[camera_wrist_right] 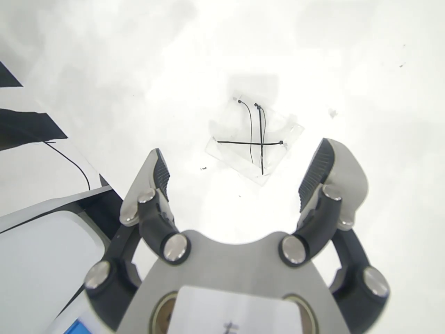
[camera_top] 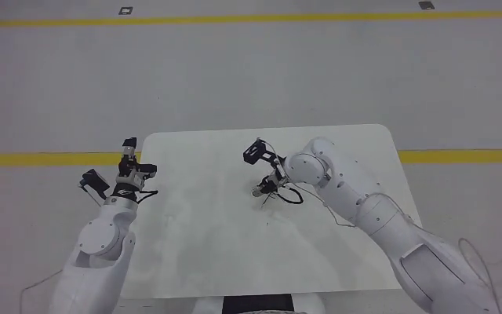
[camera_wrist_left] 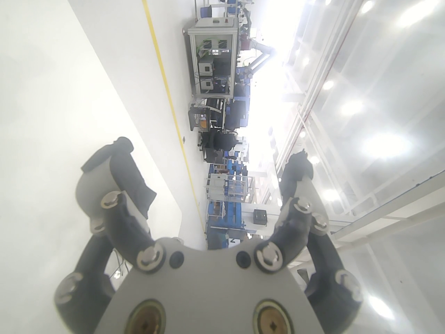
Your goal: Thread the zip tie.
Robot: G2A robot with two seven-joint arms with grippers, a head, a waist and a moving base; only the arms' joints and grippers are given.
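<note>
Four black zip ties [camera_wrist_right: 260, 130] lie in a loose cross on a clear sheet [camera_wrist_right: 227, 152], straight ahead of the right pincer [camera_wrist_right: 241, 149] and just beyond its fingertips, in line with the gap between them. One tie runs crosswise to the pincer's reach. The other three run along it and cross the first: one is straight, the others gently curved. Their small heads sit at the ends farther from the pincer. The sheet lies flat on the white counter [camera_wrist_right: 104, 36], and its near corner reaches between the two fingers as seen from the wrist.

The right pincer is spread wide with nothing between its ribbed pads [camera_wrist_right: 318, 165]. It hangs above the ties without touching them or the sheet. In the top view it [camera_top: 265, 188] is over the middle of the counter [camera_top: 212, 251], pointing down.

The left pincer [camera_wrist_left: 208, 151] is also spread wide and grips nothing. Its fingers [camera_wrist_left: 114, 175] point away from the ties, out toward the room, with the counter [camera_wrist_left: 34, 105] off to one side of it. From above it [camera_top: 135, 157] sits at the counter's edge, well apart from the right pincer. A yellow line [camera_top: 47, 158] on the grey floor [camera_top: 235, 71] passes close beside it.
</note>
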